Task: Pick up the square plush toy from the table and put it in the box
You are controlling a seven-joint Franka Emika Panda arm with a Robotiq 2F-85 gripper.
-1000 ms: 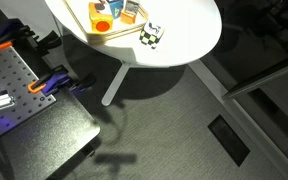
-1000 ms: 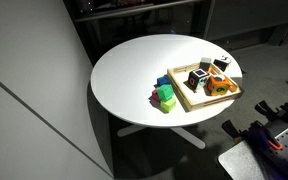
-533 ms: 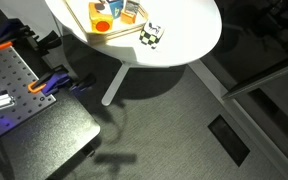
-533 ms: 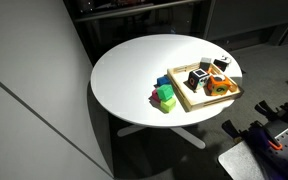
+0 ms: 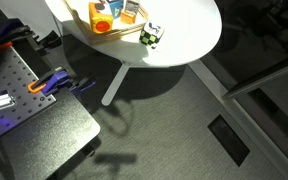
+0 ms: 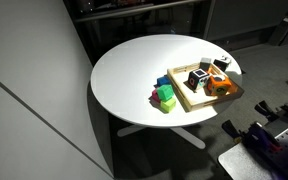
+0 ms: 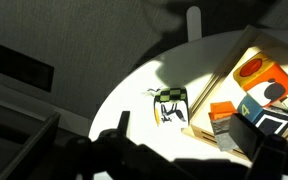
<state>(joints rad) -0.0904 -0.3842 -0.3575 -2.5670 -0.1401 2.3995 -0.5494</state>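
Square plush toy (image 7: 171, 106) sits unpicked on table (image 5: 184, 40) beside box (image 7: 222, 82); claw (image 7: 189, 150) too dark, cannot tell its spread.

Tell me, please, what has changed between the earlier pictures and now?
Hardly anything: the light and shadows appear to have shifted slightly. Nothing was taken hold of or let go. The square plush toy still lies on the table beside the box.
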